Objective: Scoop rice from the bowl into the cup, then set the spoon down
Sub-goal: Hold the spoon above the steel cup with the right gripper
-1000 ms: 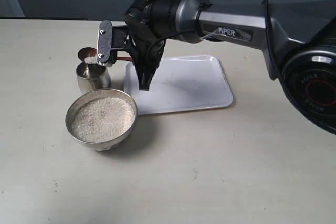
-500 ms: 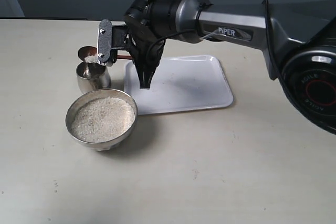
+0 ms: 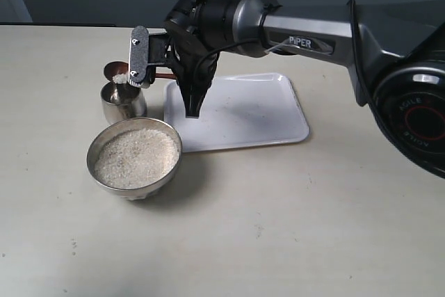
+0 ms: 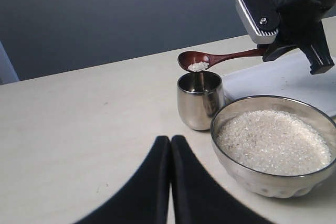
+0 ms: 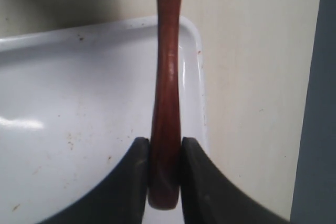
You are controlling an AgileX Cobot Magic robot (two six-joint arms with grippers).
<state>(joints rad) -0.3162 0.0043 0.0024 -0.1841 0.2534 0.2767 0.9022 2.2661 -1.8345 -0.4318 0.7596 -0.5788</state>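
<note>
Pale table (image 3: pixel 278 241). White tray (image 3: pixel 257 113) by the far edge, probably the spoon's landing spot. Steel bowl (image 3: pixel 132 189) toward the left edge, heaped with rice (image 3: pixel 135 158); cup (image 3: pixel 123 106) just behind it, a short carry. Above: right gripper (image 5: pixel 165 145) clenched on the wooden spoon (image 4: pixel 210 57), its handle pinched near the end. A small heap rides level over the cup mouth, apparently untipped. Idle left gripper (image 4: pixel 170 139) pressed closed, empty, back from the bowl.

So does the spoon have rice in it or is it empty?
Loaded: a small heap of rice sits in the spoon, which the right claw holds roughly level above the cup.
</note>
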